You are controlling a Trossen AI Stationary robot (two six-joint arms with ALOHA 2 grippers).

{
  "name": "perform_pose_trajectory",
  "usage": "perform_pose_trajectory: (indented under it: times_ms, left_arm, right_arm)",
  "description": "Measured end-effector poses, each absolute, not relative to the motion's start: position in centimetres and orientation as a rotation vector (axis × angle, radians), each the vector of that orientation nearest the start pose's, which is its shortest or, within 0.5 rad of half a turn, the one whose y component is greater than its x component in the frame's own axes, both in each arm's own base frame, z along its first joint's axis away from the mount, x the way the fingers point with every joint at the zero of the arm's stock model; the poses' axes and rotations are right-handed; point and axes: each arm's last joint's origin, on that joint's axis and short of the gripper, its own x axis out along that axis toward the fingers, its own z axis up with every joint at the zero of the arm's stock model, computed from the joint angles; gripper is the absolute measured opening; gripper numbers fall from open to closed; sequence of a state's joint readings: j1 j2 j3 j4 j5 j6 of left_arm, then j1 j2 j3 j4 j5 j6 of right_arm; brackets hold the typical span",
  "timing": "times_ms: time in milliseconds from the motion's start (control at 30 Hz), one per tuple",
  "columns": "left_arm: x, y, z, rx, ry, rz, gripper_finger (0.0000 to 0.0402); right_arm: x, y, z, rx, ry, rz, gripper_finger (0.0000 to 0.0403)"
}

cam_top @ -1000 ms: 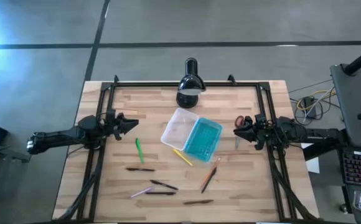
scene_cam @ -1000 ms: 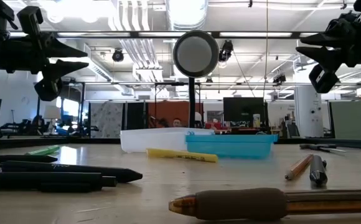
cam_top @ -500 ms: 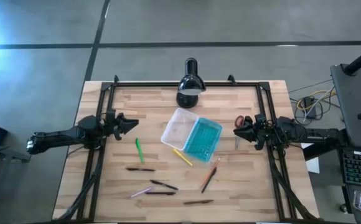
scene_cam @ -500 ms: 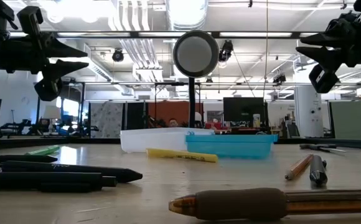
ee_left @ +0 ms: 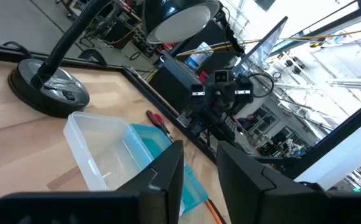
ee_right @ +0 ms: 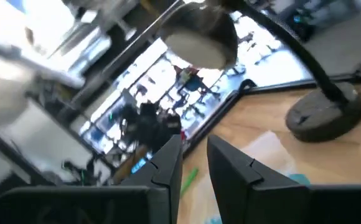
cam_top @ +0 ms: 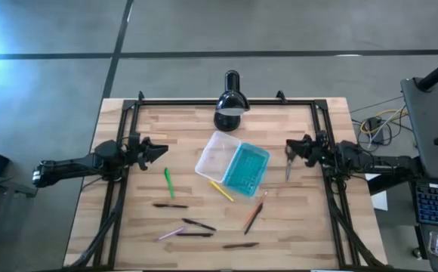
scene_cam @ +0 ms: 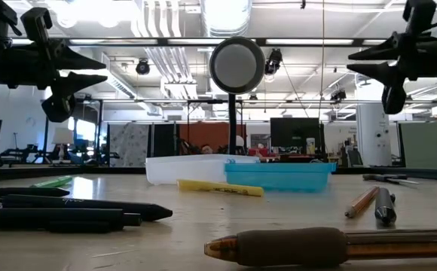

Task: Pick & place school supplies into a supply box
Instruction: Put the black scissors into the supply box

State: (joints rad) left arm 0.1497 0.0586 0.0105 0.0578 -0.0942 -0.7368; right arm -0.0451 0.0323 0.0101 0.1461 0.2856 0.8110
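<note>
Supply box (cam_top: 232, 167) sits mid-table with bare wood around it; your 2 tools, left tool (cam_top: 158, 151) and right tool (cam_top: 289, 146), hover at opposite table (cam_top: 294, 227) edges, fingers slightly parted, empty.

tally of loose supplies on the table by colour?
green pen: 1
yellow pen: 1
pink pen: 1
orange-brown pens/pencils: 2
dark pens: 4
scissors: 1
Total: 10

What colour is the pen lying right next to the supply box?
Yellow pen, beside the supply box; clearest in the high view.
</note>
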Motion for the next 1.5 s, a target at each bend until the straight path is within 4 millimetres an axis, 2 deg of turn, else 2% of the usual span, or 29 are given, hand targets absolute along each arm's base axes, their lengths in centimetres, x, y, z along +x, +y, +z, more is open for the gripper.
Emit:
perform_pose_trajectory:
  times_ms: [133, 300, 467, 600, 700, 800, 933, 1067, 1167, 1267, 1367, 1500]
  left_arm:
    - [9.9, 1.8, 16.8, -0.733, -0.099, 0.229, 0.0080]
    - [9.9, 1.8, 16.8, -0.733, -0.100, 0.229, 0.0080]
    - [9.9, 1.8, 16.8, -0.733, -0.099, 0.229, 0.0080]
    - [9.9, 1.8, 16.8, -0.733, -0.099, 0.229, 0.0080]
    - [9.9, 1.8, 16.8, -0.733, -0.099, 0.229, 0.0080]
    - [9.9, 1.8, 16.8, -0.733, -0.099, 0.229, 0.0080]
    - [9.9, 1.8, 16.8, -0.733, -0.100, 0.229, 0.0080]
    - [9.9, 1.8, 16.8, -0.733, -0.099, 0.229, 0.0080]
    - [9.9, 1.8, 16.8, -0.733, -0.099, 0.229, 0.0080]
    - [9.9, 1.8, 16.8, -0.733, -0.099, 0.229, 0.0080]
    - [9.9, 1.8, 16.8, -0.733, -0.100, 0.229, 0.0080]
    - [9.9, 1.8, 16.8, -0.733, -0.099, 0.230, 0.0080]
  right_arm:
    - [10.0, -1.0, 17.4, 0.810, -0.171, -0.212, 0.0068]
    - [10.0, -1.5, 17.3, 0.739, -0.215, -0.367, 0.0068]
    - [9.8, -1.8, 17.2, 1.039, -0.323, -0.452, 0.0068]
    - [9.8, -2.1, 16.4, 1.155, -0.367, -0.600, 0.0068]
    - [10.1, -2.2, 16.1, 1.238, -0.399, -0.652, 0.0068]
    - [10.5, -2.3, 16.1, 1.246, -0.417, -0.676, 0.0068]
    - [11.1, -2.5, 15.5, 1.274, -0.316, -0.780, 0.0063]
    - [11.9, -2.6, 15.9, 1.288, -0.167, -0.929, 0.0043]
    - [12.5, -2.6, 16.9, 1.258, -0.009, -1.047, 0.0029]
    - [12.6, -2.7, 17.6, 1.219, 0.226, -1.170, 0.0023]
    - [13.2, -3.1, 18.5, 1.161, 0.390, -1.190, 0.0029]
    - [14.0, -4.0, 19.0, 1.175, 0.460, -1.196, 0.0051]
